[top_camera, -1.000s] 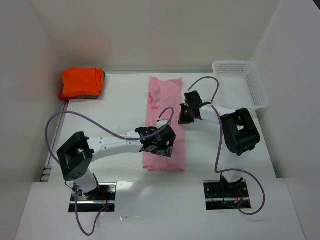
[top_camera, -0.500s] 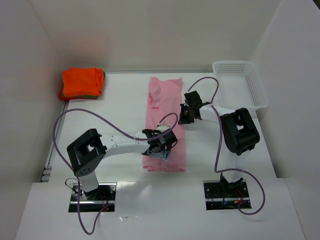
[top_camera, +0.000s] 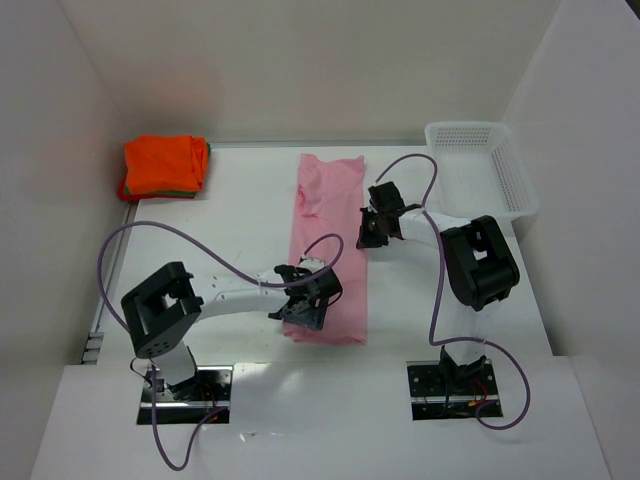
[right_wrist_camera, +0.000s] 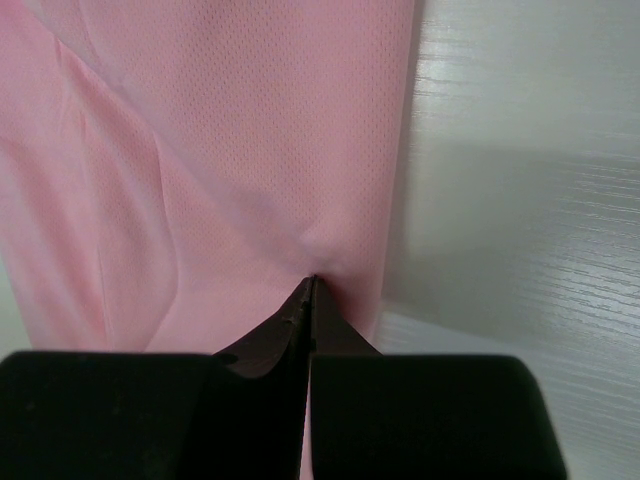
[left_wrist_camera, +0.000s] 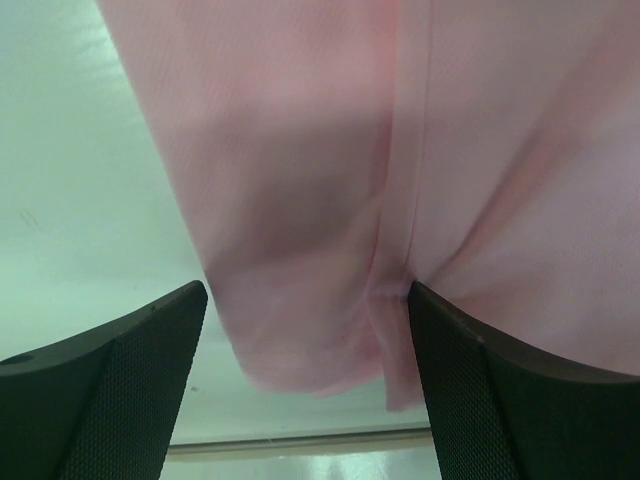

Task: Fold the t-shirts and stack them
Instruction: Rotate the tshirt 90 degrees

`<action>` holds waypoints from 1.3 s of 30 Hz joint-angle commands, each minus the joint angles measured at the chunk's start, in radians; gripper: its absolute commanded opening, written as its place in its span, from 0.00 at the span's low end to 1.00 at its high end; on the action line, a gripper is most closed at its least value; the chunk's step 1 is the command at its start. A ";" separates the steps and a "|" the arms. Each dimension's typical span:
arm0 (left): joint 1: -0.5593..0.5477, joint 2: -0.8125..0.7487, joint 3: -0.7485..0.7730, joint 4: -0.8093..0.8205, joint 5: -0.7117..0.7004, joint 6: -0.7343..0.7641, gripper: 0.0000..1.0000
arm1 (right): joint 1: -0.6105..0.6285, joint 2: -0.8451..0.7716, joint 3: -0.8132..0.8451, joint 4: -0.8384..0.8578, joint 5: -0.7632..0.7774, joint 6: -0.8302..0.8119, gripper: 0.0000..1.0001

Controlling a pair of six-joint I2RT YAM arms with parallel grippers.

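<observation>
Left gripper (top_camera: 300,314) released, jaws spread wide, low over the near left corner of the pink t-shirt (top_camera: 330,230). In the left wrist view its black fingers (left_wrist_camera: 110,400), with cross-hatched textured pads, stand either side of the rounded hem corner, one over bare counter and one over cloth; can't tell whether they touch it.

Right gripper (top_camera: 368,235) clenched on the shirt's right edge about halfway up. In the right wrist view the two thin black tips meet in a point (right_wrist_camera: 311,288), and the cloth puckers into small radiating creases there.

Pink t-shirt lies flat on the counter (top_camera: 230,230) between the arms, folded into a long narrow strip running near to far. Fine mesh-knit weave, soft, with a lengthwise fold ridge down the left part. Far end looks slightly rumpled.

Orange t-shirt (top_camera: 163,165) folded into a soft square pad at the far left corner, sitting on a green t-shirt (top_camera: 178,193), only a thin edge showing beneath.

White plastic basket (top_camera: 480,133) at far right, rectangular, perforated lattice walls, well apart from the shirts. Counter white, smooth, faint wood-grain lines in the right wrist view.
</observation>
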 commanded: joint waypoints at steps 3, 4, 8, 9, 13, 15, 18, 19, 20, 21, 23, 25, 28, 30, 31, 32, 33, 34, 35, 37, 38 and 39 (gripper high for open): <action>-0.013 -0.097 -0.025 -0.050 0.037 -0.036 0.89 | 0.010 0.013 0.006 0.025 0.018 -0.012 0.01; -0.013 -0.109 -0.025 -0.050 0.047 -0.036 0.89 | 0.010 0.013 0.006 0.025 0.018 -0.012 0.01; -0.013 -0.154 -0.025 -0.027 0.090 -0.027 0.89 | 0.010 0.013 0.006 0.025 0.018 -0.012 0.01; -0.013 -0.172 -0.025 -0.027 0.100 -0.027 0.89 | 0.010 0.013 0.006 0.025 0.018 -0.012 0.01; -0.033 -0.215 -0.059 -0.005 0.133 -0.046 0.89 | 0.010 0.013 0.016 0.015 0.018 -0.012 0.01; -0.033 -0.215 -0.092 0.015 0.148 -0.059 0.89 | 0.010 0.013 0.016 0.015 0.018 -0.012 0.01; -0.044 -0.206 -0.120 0.025 0.162 -0.079 0.89 | 0.010 0.013 0.025 0.006 0.018 -0.012 0.01; -0.044 -0.192 -0.131 0.026 0.162 -0.079 0.89 | 0.010 0.013 0.034 0.006 0.018 -0.012 0.01; -0.044 -0.177 -0.131 0.026 0.162 -0.079 0.89 | 0.010 0.001 0.034 0.006 0.018 -0.012 0.01; -0.044 -0.177 -0.131 0.026 0.162 -0.079 0.89 | 0.010 -0.009 0.034 0.006 0.018 -0.012 0.01; -0.044 -0.155 -0.131 0.026 0.162 -0.090 0.89 | 0.010 -0.038 0.034 0.006 0.027 -0.012 0.01; -0.044 -0.142 -0.131 0.026 0.162 -0.090 0.89 | 0.010 -0.052 0.034 0.006 0.027 -0.012 0.01; -0.044 -0.106 -0.119 0.026 0.174 -0.070 0.89 | 0.010 -0.052 0.034 -0.003 0.027 -0.012 0.01; -0.054 -0.085 -0.108 0.026 0.174 -0.061 0.89 | 0.010 -0.052 0.034 -0.003 0.027 -0.012 0.01; -0.054 -0.085 -0.108 0.026 0.185 -0.061 0.89 | 0.010 -0.052 0.034 -0.003 0.027 -0.012 0.01; -0.064 -0.076 -0.108 0.026 0.185 -0.061 0.89 | 0.010 -0.052 0.034 -0.003 0.018 -0.012 0.01; -0.064 -0.076 -0.094 0.026 0.185 -0.061 0.89 | 0.010 -0.052 0.034 -0.003 0.018 -0.012 0.01; -0.064 -0.103 -0.085 0.003 0.185 -0.061 0.89 | 0.010 -0.061 0.034 -0.003 0.018 -0.012 0.01; -0.064 -0.141 -0.068 -0.023 0.185 -0.061 0.89 | 0.010 -0.075 0.034 -0.003 0.018 -0.012 0.01; -0.064 -0.215 -0.047 -0.071 0.176 -0.061 0.89 | 0.010 -0.099 0.034 -0.012 0.018 -0.012 0.01; -0.064 -0.241 -0.034 -0.085 0.176 -0.072 0.89 | 0.010 -0.108 0.034 -0.012 0.018 -0.012 0.01; -0.064 -0.267 -0.013 -0.094 0.176 -0.072 0.89 | 0.010 -0.118 0.034 -0.012 0.018 -0.012 0.03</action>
